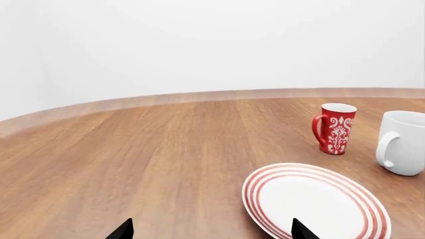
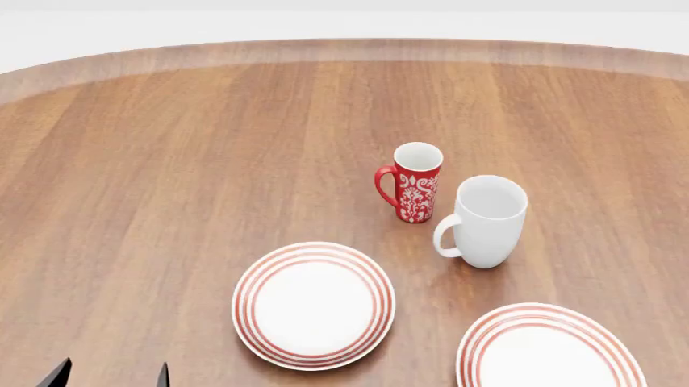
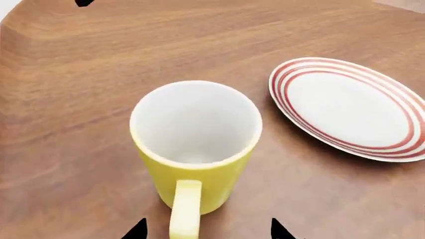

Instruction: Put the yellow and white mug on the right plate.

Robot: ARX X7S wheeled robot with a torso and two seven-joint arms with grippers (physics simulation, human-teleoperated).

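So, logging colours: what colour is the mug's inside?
White inside the yellow and white mug, clearest in the right wrist view.

Matt wood-grain table (image 2: 194,161); smooth ceramic-looking yellow and white mug (image 3: 199,174) and red-ringed right plate (image 2: 549,351).

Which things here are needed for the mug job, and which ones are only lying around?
Needed: yellow mug, upright beside the left plate; right plate; right pincer, open, just behind the mug's handle.
Lying about: left plate, red mug, white mug, left pincer.
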